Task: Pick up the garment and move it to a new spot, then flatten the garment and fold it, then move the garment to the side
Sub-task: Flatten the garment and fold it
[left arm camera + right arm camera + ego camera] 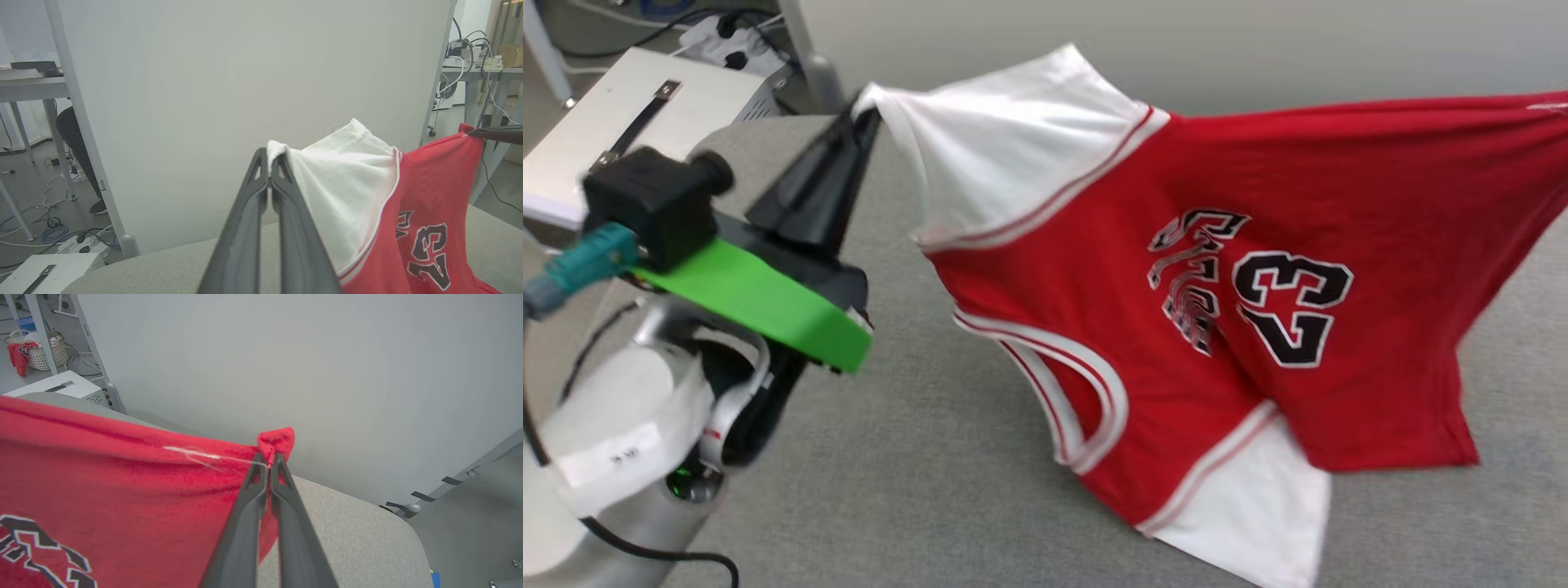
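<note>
**Shirt hung between my two claws**

Head view: my left claw (862, 110) pinches a white sleeve of the shirt (1217, 269), held up over the grey table (915, 457). Left wrist: a pale wall panel (245, 81) stands behind. Right wrist: my right claw (268, 459) clamps a red corner.

Head looks down close; both wrists face the shared garment (1258, 180)

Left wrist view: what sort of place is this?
Probably a lab or workshop: bench loaded with wired gear, cables and a power strip on the floor, pale partition panel.
</note>
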